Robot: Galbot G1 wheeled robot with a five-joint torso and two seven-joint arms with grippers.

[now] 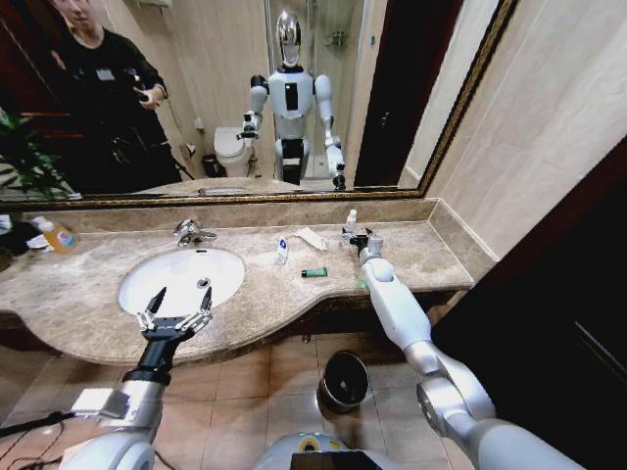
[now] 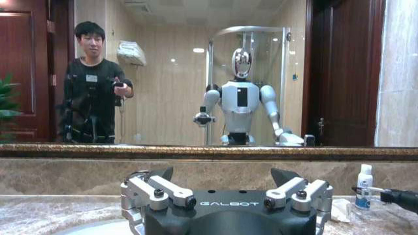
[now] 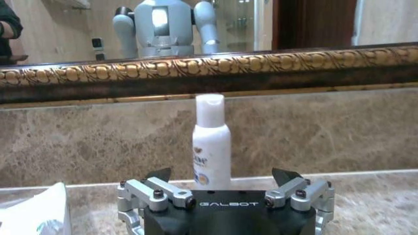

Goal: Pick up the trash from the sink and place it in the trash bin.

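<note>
Sink: white oval basin [image 1: 181, 277] with chrome faucet [image 1: 193, 233], set in the left half of the beige marble table [image 1: 411, 257].
Left pincer [image 1: 176, 305]: over the basin's front rim, fingers spread apart, gripping nothing.
Right pincer [image 1: 356, 236]: at the table's back edge, right of centre; jaws apart either side of a small white bottle with a blue label [image 3: 212, 147], which stands upright against the backsplash; contact with the bottle cannot be told.
Other trash: tiny clear bottle with blue label [image 1: 282, 251] just right of the basin; flat white packet [image 1: 313, 238] behind it; short green tube [image 1: 314, 272] near the table's front edge.
Bin: small round black bin with shiny metal rim [image 1: 344, 380] on the tiled floor below the table's front edge.
Soap: orange-and-clear bottle [image 1: 57, 235] at the table's far left.
</note>
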